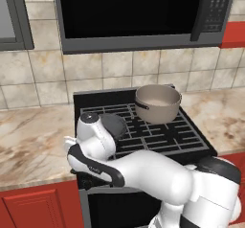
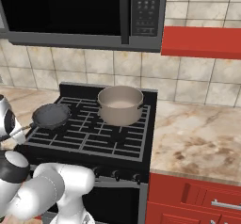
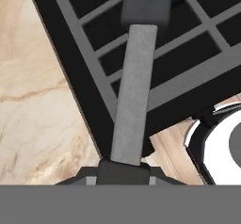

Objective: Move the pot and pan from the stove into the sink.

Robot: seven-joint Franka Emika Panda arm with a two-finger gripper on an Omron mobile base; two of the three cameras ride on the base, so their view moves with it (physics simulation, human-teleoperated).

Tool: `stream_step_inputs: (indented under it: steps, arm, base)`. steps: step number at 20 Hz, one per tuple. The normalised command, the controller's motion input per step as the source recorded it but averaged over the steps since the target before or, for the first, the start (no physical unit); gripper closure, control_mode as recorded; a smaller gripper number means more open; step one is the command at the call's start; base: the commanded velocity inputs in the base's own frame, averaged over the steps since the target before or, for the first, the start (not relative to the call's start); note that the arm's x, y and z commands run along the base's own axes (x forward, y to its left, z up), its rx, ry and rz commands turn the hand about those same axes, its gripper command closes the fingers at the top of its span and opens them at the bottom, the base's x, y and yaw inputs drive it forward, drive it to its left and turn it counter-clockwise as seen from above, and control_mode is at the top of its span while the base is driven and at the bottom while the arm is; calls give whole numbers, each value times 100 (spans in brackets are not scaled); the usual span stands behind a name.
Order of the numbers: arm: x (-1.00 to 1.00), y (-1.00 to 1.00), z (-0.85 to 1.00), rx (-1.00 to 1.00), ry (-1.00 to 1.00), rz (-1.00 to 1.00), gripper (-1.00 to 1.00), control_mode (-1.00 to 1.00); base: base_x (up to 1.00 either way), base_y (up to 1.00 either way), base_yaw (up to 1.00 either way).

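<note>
The pan (image 2: 51, 115), small, dark and shallow, is held up above the stove's (image 2: 94, 140) left side, its long handle (image 3: 134, 91) pointing off the front left corner. My gripper (image 3: 123, 169) is shut on the end of that handle, and it also appears at the stove's left edge (image 2: 18, 134). In the left base view my hand hides most of the pan (image 1: 116, 125). The beige pot (image 1: 158, 102) (image 2: 120, 104) stands upright on the back right grate, apart from the gripper. The sink is out of view.
A black microwave (image 1: 139, 11) hangs low over the stove. Beige marble counter runs on the left (image 1: 33, 141) and on the right (image 2: 197, 143). Red cabinet fronts (image 2: 197, 199) sit below, and a tiled wall stands behind.
</note>
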Motion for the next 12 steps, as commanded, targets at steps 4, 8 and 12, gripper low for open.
stream_step_inputs:
  steps: [4, 8, 12]
  arm:
    - [-21, -6, 71, -4, -4, 0, 100, -100]
    - [-38, -16, 67, -5, -8, 0, 100, -100]
    - [-51, -22, 67, -3, -12, 1, 100, -100]
  base:
    - [0, 0, 0]
    - [0, 0, 0]
    - [0, 0, 0]
